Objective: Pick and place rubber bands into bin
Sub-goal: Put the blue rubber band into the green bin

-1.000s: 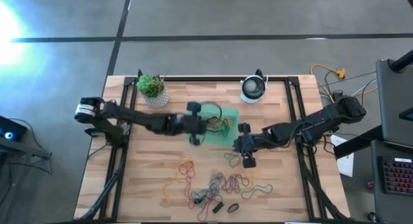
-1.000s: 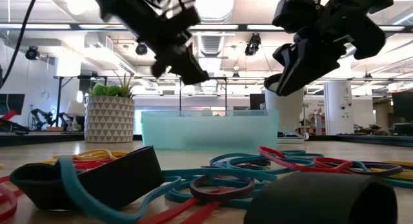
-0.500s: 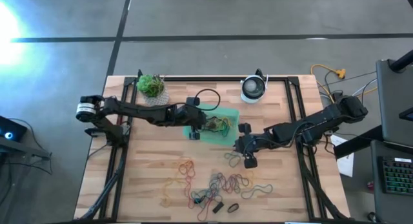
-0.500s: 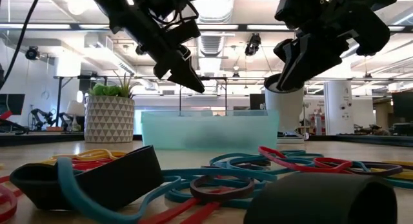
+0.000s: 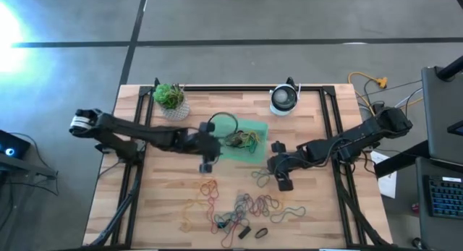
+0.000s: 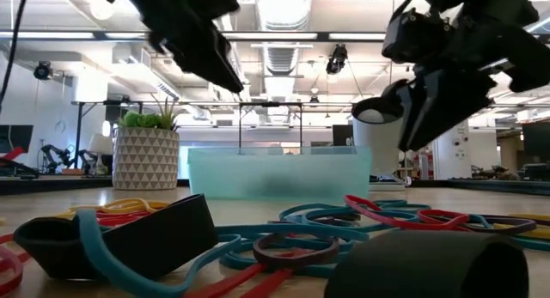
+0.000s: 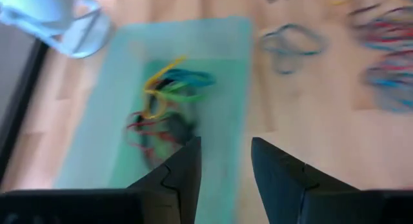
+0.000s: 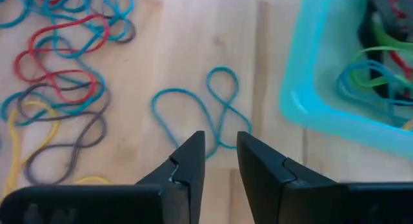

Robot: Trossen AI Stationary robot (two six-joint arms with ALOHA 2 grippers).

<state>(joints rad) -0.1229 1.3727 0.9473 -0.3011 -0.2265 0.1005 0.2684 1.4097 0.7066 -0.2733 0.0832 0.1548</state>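
We see the left arm reaching over the counter (image 5: 155, 179) left of the bin (image 5: 255, 128). Right of the bin, the right gripper (image 5: 278, 166) crowds the gap. Below the bin, rubber bands (image 5: 249, 206) litter the wood; behind it stand a plant pot (image 5: 171, 100) and round device (image 5: 284, 99).

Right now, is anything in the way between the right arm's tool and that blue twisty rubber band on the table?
Nothing visible is. The right tool hangs just above the blue rubber band, with only bare wood between them. The green tray sits off to one side.
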